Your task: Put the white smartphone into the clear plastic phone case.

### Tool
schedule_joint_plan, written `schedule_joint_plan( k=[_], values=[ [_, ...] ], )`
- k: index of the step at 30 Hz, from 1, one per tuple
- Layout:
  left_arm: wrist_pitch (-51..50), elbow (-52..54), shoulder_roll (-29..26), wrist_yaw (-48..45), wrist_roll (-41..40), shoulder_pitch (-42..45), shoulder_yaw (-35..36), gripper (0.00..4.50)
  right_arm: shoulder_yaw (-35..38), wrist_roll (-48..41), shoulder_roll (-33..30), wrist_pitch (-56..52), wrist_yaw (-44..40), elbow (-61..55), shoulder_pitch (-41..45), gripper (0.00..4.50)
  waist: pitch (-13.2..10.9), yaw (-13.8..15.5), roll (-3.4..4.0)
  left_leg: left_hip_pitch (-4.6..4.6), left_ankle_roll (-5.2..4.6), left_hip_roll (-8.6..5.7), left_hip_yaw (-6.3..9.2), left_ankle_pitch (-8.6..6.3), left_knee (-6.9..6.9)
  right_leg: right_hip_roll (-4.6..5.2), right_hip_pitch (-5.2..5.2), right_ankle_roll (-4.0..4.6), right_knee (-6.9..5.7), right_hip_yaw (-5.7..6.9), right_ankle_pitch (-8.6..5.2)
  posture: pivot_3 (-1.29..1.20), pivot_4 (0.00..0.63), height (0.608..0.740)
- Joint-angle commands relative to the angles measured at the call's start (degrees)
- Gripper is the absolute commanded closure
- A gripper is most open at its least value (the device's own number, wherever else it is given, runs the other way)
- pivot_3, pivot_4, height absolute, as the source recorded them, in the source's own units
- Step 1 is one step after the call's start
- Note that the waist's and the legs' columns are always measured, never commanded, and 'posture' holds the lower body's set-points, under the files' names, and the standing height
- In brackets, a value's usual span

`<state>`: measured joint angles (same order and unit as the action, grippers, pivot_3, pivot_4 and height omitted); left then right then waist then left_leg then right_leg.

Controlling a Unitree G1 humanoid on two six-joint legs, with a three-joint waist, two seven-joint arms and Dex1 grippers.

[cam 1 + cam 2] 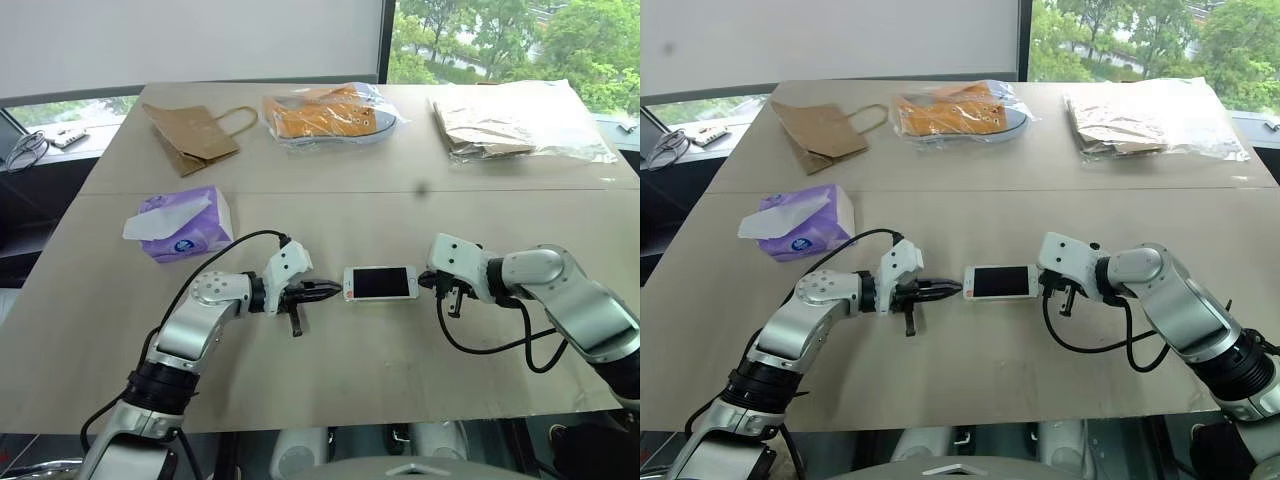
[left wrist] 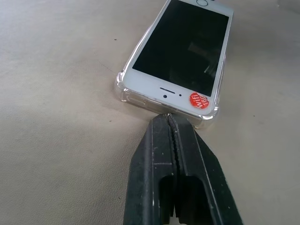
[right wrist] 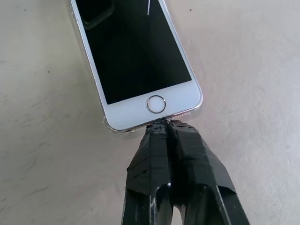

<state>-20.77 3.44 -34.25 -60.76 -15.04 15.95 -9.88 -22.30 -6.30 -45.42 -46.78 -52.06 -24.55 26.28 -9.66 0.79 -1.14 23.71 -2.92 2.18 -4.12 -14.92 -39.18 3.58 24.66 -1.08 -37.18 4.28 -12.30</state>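
- Table (image 1: 330, 390): The bare, smooth top gives the phone nothing to brace against but the two grippers. An uneven push from one end could send it sliding or spinning out from between them.
- Tissue pack (image 1: 185, 225), paper bag (image 1: 190, 132) and the wrapped goods (image 1: 330, 115) at the far side: all lie well apart from both hands and look unlikely to get in the way.
- Phone (image 1: 381, 283): It lies screen up between the two grippers, end to end with them, and appears already sunk into the case. A corner not fully seated could pop free if the ends are squeezed harder, bowing the shell.
- Case (image 2: 123, 89): Its clear lip shows around the phone's edges, close under the left tips. The thin rim could flex or ride up over a tip, and whether all four corners have clicked home cannot be told.
- Left gripper (image 1: 330, 292): It is closed on nothing, its tips pressed at the earpiece end. Pointed tips on a rounded edge could skid off sideways.
- Right gripper (image 3: 165, 125): It is likewise closed and empty, its tips meeting the home-button end. A downward slant here might lift that end or scrape across the glass.
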Motion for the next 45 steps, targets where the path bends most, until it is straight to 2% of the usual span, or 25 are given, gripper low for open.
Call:
schedule_joint_plan(
  k=[1,14,18,21,24,26,32,39,45],
  values=[
    [-0.03,2.37,0.66,0.33,-0.16,0.32,-0.87,4.49,-1.31,-0.37,1.62,1.31,-0.81,-1.6,1.48,4.5,0.0,-0.03,0.0,-0.01,0.0,0.0,0.0,0.0,0.0,0.0,0.0,0.0,-0.02,0.0,0.0,0.0,0.15,0.74],
    [-0.68,3.1,1.37,1.17,-0.31,0.0,-0.77,4.49,-1.83,-0.09,4.43,0.49,-1.37,-2.2,1.53,4.5,0.04,-0.13,-0.04,-0.18,-0.02,0.01,-0.04,-0.01,-0.03,0.0,0.0,0.01,-0.35,-0.11,-0.01,0.0,0.15,0.74],
    [-1.12,3.98,0.42,1.79,-1.62,-1.92,2.0,4.49,1.08,-0.46,3.9,-0.38,-0.33,-2.13,0.35,4.5,0.04,-0.22,-0.04,-0.2,-0.02,0.01,-0.05,-0.01,-0.03,-0.01,0.0,0.01,-0.38,-0.13,-0.01,0.0,0.15,0.74],
    [-1.12,5.48,-0.11,1.25,-4.65,-3.53,5.53,4.49,4.29,-1.21,2.76,-0.78,-0.11,-2.15,-0.92,4.5,0.04,-0.19,-0.03,-0.17,-0.02,0.04,-0.07,-0.01,-0.02,-0.01,0.05,0.01,-0.38,-0.16,-0.02,0.0,0.15,0.74],
    [-4.89,9.4,0.75,1.86,-12.24,-3.39,10.61,4.49,9.69,-3.79,1.8,-0.27,0.12,-2.98,-3.64,4.5,0.03,0.05,-0.04,-0.05,-0.01,0.04,-0.02,-0.01,-0.03,0.01,0.11,0.01,-0.35,-0.15,-0.02,0.0,0.15,0.74],
    [-8.09,11.86,0.72,1.85,-15.7,-2.64,11.27,4.49,12.51,-5.71,1.81,-0.22,0.15,-3.65,-5.22,4.5,0.03,0.22,-0.06,0.05,-0.01,0.01,0.07,0.0,-0.06,0.08,0.08,0.01,-0.26,-0.15,-0.01,0.0,0.15,0.74],
    [-11.81,13.42,2.89,4.07,-15.86,1.39,6.33,4.49,15.34,-7.69,1.64,1.7,0.75,-4.23,-8.13,4.5,0.04,0.04,-0.07,-0.02,-0.01,-0.04,0.0,-0.01,-0.06,0.04,0.03,0.0,-0.22,-0.14,-0.01,0.0,0.15,0.74],
    [-6.97,2.6,5.08,2.76,-7.99,7.78,-1.7,4.49,15.34,-8.21,3.63,5.01,3.56,-4.57,-10.23,4.5,0.04,-0.05,-0.07,-0.06,-0.02,-0.04,-0.03,-0.01,-0.06,-0.08,0.04,0.0,-0.24,-0.16,-0.01,0.0,0.15,0.74],
    [-2.98,-1.43,5.58,0.94,-5.48,6.94,-3.07,4.49,14.32,-8.45,4.32,4.93,4.7,-5.3,-10.45,4.5,0.04,0.01,-0.08,-0.03,-0.01,-0.02,-0.07,-0.01,-0.05,-0.08,0.07,0.0,-0.2,-0.19,-0.01,0.0,0.15,0.74]
  ],
)
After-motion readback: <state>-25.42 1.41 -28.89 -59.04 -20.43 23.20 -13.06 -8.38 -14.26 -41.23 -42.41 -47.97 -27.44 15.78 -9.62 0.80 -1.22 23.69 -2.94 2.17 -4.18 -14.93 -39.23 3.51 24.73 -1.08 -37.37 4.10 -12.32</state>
